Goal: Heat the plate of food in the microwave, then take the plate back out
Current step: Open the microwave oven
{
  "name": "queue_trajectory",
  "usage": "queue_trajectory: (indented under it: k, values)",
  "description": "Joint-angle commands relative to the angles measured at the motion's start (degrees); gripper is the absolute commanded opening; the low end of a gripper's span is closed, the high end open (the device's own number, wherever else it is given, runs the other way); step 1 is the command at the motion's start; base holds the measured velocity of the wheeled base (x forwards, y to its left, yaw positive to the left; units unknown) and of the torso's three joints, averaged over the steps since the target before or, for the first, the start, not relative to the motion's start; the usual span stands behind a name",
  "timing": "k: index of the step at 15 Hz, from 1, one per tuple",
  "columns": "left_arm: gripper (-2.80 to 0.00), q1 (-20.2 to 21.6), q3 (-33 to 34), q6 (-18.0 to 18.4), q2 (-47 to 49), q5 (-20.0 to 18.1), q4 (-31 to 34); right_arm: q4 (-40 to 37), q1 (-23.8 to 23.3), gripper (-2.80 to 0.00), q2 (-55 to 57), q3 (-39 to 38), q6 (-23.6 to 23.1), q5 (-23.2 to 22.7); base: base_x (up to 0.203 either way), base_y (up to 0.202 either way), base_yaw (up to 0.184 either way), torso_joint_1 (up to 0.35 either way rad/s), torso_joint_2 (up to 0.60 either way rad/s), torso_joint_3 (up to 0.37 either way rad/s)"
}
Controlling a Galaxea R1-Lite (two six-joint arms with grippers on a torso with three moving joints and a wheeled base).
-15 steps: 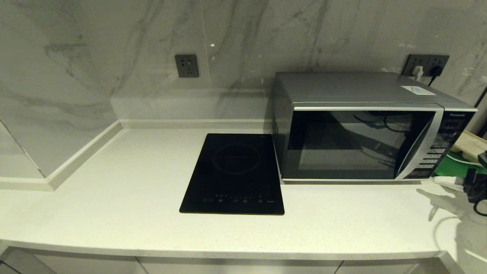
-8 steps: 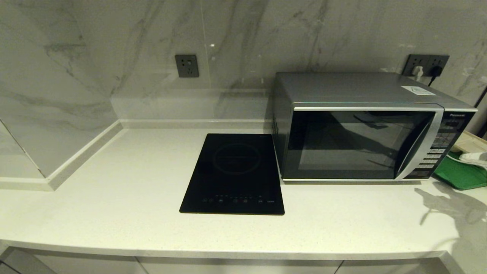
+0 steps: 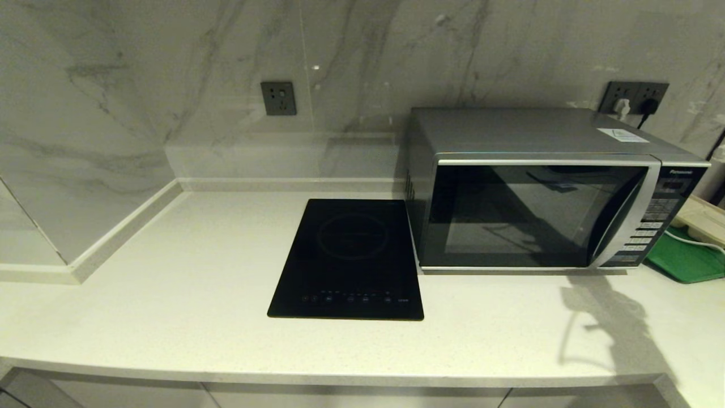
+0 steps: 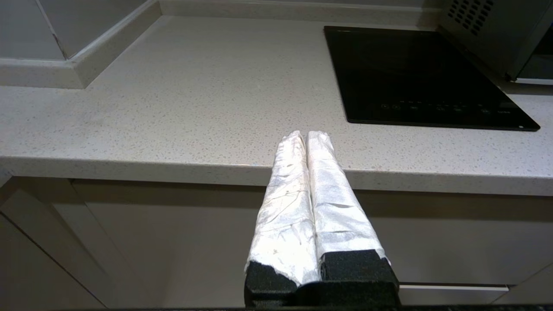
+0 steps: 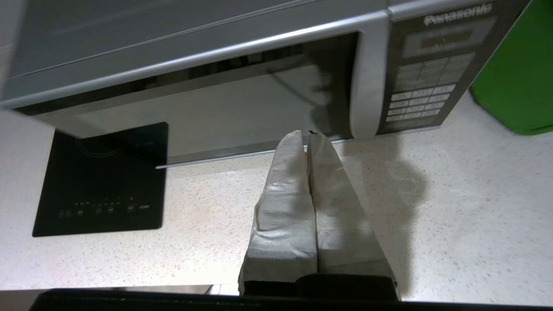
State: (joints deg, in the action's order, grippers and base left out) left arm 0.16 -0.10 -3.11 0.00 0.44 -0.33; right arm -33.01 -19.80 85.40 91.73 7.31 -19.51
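The plate of food is nowhere in view; it may sit inside the microwave (image 3: 544,209), whose door is closed, but the dark glass hides it. The right gripper (image 5: 307,137) hovers above the counter (image 3: 170,283) near the door, fingers pressed together and empty. Risk: poking the button panel instead of the door band (they lie just beside each other). The left gripper (image 4: 306,137), also pressed together, sits low at the counter's near edge. Count: 1 microwave, 1 induction hob (image 3: 348,258), 1 green tray (image 3: 688,262), 2 grippers.

Marble wall (image 3: 170,68), pale speckled countertop (image 3: 170,283).
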Motion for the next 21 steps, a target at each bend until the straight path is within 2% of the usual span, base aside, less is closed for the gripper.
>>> queue_trajectory:
  k: [1, 3, 4, 6, 9, 16, 18, 21]
  values:
    - [-2.8, 0.02, 0.01, 0.03, 0.0, 0.0, -0.02, -5.56, 10.55, -2.8, -7.18, 3.5, 0.24, 6.83, 0.0, 0.0, 0.0, 0.0, 0.0, 0.0]
    - [-2.8, 0.02, 0.01, -0.06, 0.0, 0.0, -0.02, -11.85, 21.55, -2.8, -11.7, 6.51, 1.07, 16.69, 0.0, 0.0, 0.0, 0.0, 0.0, 0.0]
    - [-2.8, 0.02, 0.01, -0.05, 0.0, 0.0, -0.02, -13.9, 24.59, -2.8, -15.72, 6.9, 1.58, 20.38, 0.0, 0.0, 0.0, 0.0, 0.0, 0.0]
    - [-2.8, 0.02, 0.01, 0.01, 0.0, 0.0, -0.02, -17.32, 26.37, -2.8, -24.77, 5.2, 2.06, 23.86, 0.0, 0.0, 0.0, 0.0, 0.0, 0.0]
    - [-2.8, 0.02, 0.01, 0.03, 0.0, 0.0, -0.02, -20.16, 26.82, -2.8, -39.28, -2.91, 2.17, 25.92, 0.0, 0.0, 0.0, 0.0, 0.0, 0.0]
    - [-2.8, 0.02, 0.01, -0.06, 0.0, 0.0, -0.02, -23.21, 19.81, -2.8, -67.42, -26.96, -1.89, 26.84, 0.0, 0.0, 0.0, 0.0, 0.0, 0.0]
    - [-2.8, 0.02, 0.01, 0.03, 0.0, 0.0, -0.02, -23.17, 18.71, -2.8, -71.41, -32.91, -3.65, 25.5, 0.0, 0.0, 0.0, 0.0, 0.0, 0.0]
    - [-2.8, 0.02, 0.01, -0.04, 0.0, 0.0, -0.02, -20.27, 18.57, -2.8, -72.19, -37.33, -3.01, 23.29, 0.0, 0.0, 0.0, 0.0, 0.0, 0.0]
